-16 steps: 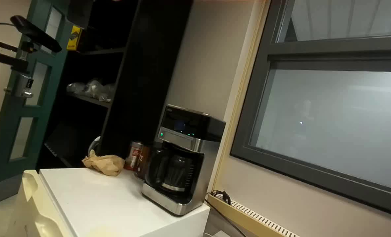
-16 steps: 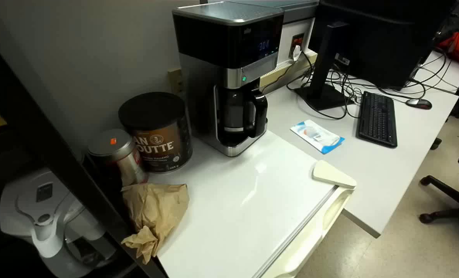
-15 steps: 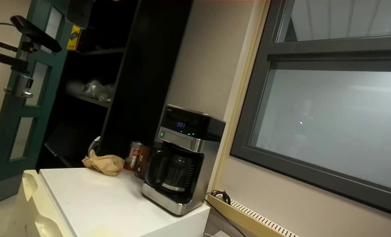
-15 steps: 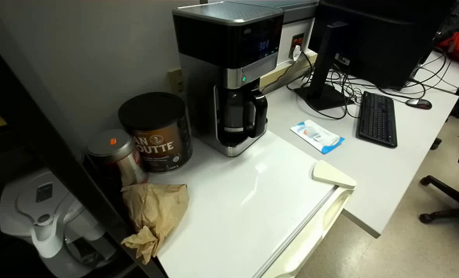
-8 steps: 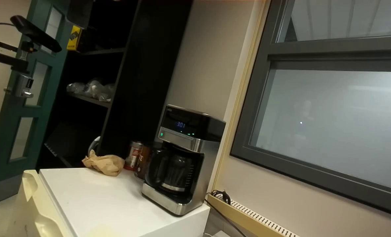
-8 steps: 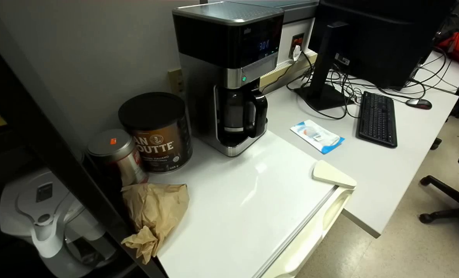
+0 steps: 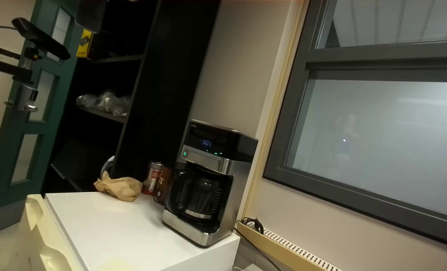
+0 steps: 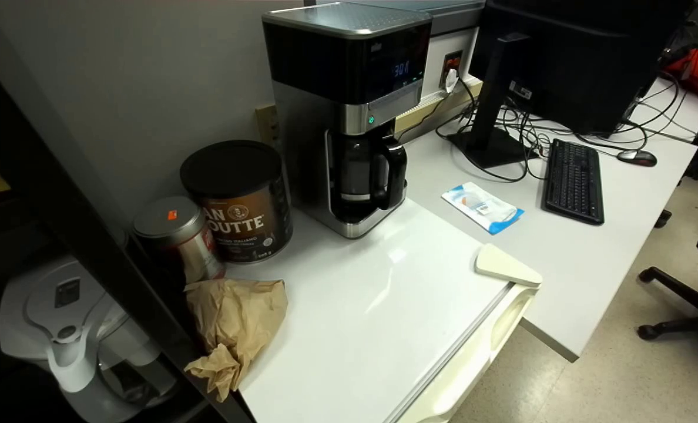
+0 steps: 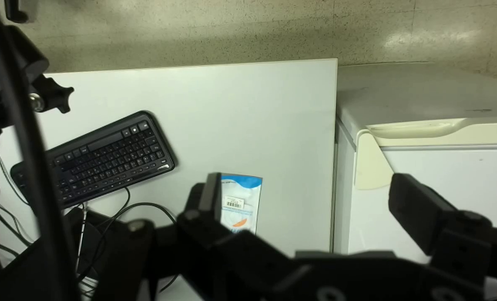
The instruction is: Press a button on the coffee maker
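Black fingers [image 9: 416, 209] of your pincer [image 9: 305, 179] stand spread in the wrist view, which looks down: one overlaps the packet [image 9: 247, 196] on the desk [image 9: 273, 117], the other the white cabinet [image 9: 462, 179]. You hold the pincer well above the table top. You see the coffee maker [image 8: 347, 120] in both exterior views, upright on the cabinet, beside the wall [image 8: 161, 82]. Its display [image 7: 207, 143] reads 3:01; a green light [image 7: 184, 153] glows below. On the brown can [image 8: 240, 211] just beside it you can read "AN" over "OUTTE"; the tin [image 8: 191, 247] bears an orange sticker [image 8: 172, 215], the packet a barcode [image 9: 234, 203]. Note the carafe [image 8: 356, 170] seated in the coffee maker, its contents too dark to tell. Can and tin are lidded; you cannot see inside the crumpled paper bag [image 8: 240, 317].
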Available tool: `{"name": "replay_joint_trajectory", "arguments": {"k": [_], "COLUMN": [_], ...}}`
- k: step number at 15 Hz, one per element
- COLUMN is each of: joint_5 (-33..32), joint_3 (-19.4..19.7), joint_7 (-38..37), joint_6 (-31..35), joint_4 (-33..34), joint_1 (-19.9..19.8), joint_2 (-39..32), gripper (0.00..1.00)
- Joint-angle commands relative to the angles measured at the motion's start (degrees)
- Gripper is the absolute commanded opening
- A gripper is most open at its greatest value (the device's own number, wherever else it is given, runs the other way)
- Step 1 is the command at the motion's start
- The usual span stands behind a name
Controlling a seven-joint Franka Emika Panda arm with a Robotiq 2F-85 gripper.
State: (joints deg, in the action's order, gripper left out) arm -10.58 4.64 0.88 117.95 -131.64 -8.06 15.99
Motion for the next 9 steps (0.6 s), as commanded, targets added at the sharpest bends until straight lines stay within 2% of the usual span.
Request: {"name": "replay_joint_trajectory", "arguments": {"k": [1,5,9], "joint_5": [-0.11,-0.39,0.54], "joint_3": [0.41,0.07,-0.45], "joint_7": [-0.07,2.5,10.93], "joint_6": [-0.14,-0.31,0.17], "joint_4": [0.1,1.96,6.79], "joint_1": [0.43,1.31,4.18], "joint_2": [-0.01,-2.33,-8.24], "gripper": [1.0,1.0,1.0]}}
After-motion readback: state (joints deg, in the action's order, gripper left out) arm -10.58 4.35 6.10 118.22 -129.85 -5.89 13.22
